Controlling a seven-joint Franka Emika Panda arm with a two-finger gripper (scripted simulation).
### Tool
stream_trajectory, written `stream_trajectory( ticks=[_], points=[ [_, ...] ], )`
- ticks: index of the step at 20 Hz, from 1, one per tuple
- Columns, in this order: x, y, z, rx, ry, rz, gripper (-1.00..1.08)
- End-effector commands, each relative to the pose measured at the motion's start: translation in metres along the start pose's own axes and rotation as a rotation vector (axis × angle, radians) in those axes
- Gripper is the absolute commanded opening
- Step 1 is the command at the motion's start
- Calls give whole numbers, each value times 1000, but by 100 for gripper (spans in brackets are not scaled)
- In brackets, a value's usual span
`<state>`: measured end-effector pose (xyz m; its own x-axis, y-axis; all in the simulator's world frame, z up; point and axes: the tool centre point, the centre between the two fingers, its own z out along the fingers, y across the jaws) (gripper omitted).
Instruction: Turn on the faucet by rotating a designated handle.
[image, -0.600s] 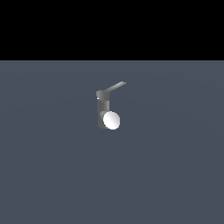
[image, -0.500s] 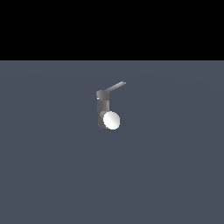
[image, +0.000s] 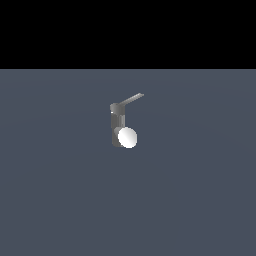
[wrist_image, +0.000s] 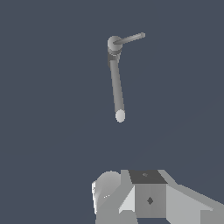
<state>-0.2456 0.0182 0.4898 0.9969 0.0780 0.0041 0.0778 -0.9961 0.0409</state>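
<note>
We stand off from the faucet (wrist_image: 116, 78), which sits well ahead of our gripper (wrist_image: 144, 197) on the plain grey tabletop (image: 200, 200), with open surface between the two. From the wrist view we look down along its long spout to the small pale round end, and the handle (wrist_image: 129, 39) juts sideways from the cap at the far end, farther from us than the spout tip. In the exterior view the faucet (image: 120, 127) stands upright alone, its bright round spout face toward the camera and the handle (image: 132, 99) slanting up toward the exterior view's right; no arm shows there. We judge the lever sticks out free so that a sideways push can swing it. Only a blocky part of our gripper shows, so we cannot tell whether it is open or closed. We read no brand, label or writing anywhere.
</note>
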Motion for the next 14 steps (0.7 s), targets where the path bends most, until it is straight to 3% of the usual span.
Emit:
stream_trajectory(
  ticks=[1, 14],
  points=[
    [0, 0, 0, 1, 0, 0, -100],
    [39, 3, 9, 50, -3, 123, -100]
  ],
)
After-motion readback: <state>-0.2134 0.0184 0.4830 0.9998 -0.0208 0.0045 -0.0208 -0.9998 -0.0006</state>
